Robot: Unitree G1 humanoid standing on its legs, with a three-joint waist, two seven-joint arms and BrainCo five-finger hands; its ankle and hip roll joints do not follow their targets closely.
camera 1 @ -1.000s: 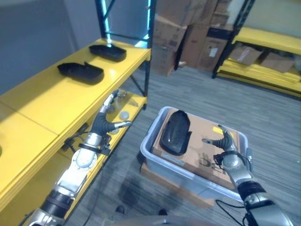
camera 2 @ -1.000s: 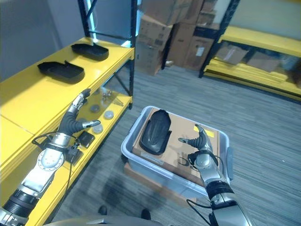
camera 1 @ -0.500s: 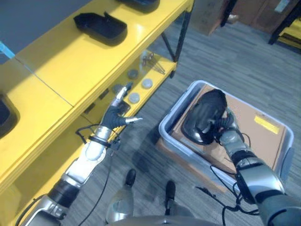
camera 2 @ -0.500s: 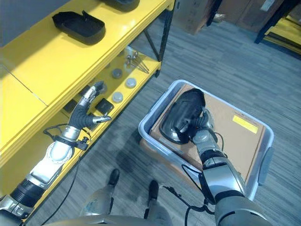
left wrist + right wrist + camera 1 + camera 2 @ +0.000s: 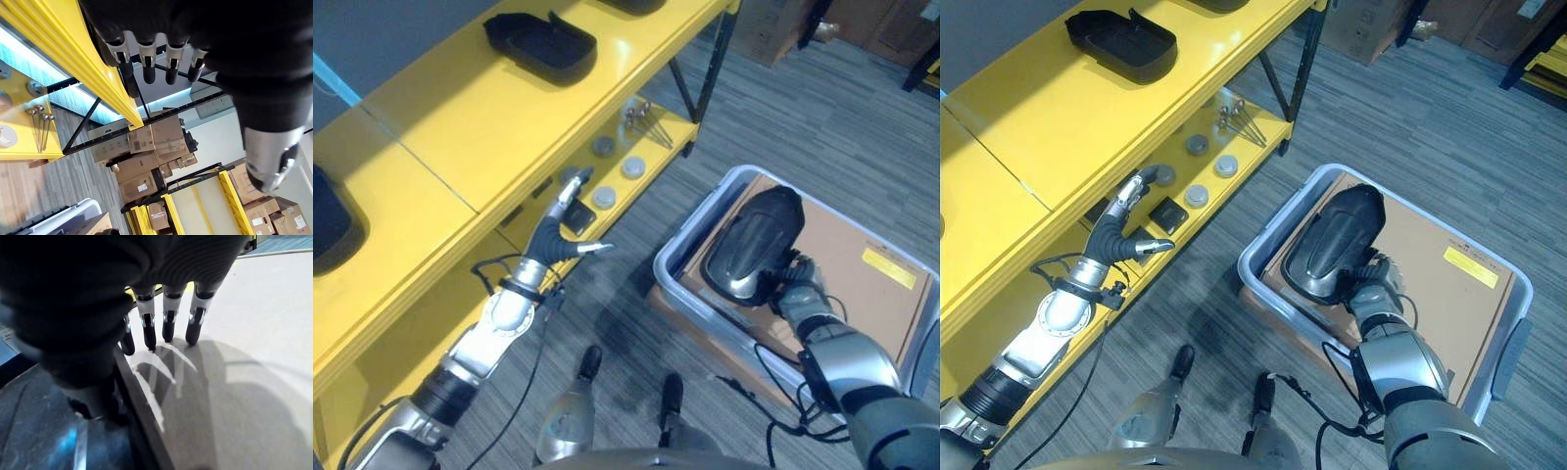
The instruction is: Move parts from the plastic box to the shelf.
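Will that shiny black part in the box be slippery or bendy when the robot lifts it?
The black part looks glossy and rounded, so probably slippery. It keeps a domed shape, so likely stiff. The right robot hand sits at its edge.

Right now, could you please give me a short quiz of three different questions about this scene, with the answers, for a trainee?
1. True or false: the black part lies on the cardboard in the plastic box.
2. Which hand is at that part: A) left hand, B) right hand?
3. Fill in: the open black tray stands on the yellow ____.

Key
1. True.
2. B. The right hand is at the near end of the part, fingers extended over the cardboard. The left hand is open in front of the shelf.
3. shelf.
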